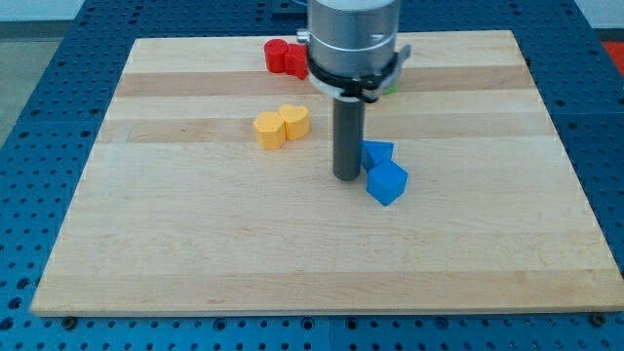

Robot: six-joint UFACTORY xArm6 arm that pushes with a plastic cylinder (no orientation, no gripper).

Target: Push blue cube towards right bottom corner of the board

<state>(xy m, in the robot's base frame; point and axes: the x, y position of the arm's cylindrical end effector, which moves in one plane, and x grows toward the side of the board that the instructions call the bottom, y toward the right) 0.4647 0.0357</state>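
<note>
Tip (346, 177) of the rod is set down on the board (195, 253); no jaws are carried.
Blue cube (387, 181) is seen just to the tip's right, apparently touching; a second blue block (377, 152) sits just behind it, yellow blocks (282, 125) up-left.

Wood board (195, 253) w/ red block (284, 57), yellow blocks (281, 126), blue cube (387, 181), blue block (376, 153).

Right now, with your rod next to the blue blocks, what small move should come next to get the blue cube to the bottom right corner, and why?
Probably a short push toward the view's bottom right. My tip sits just left of the blue cube, close to it or touching, slightly above its middle. A second blue block lies right behind the cube, so I would keep the push low to avoid dragging it along over the board.
</note>
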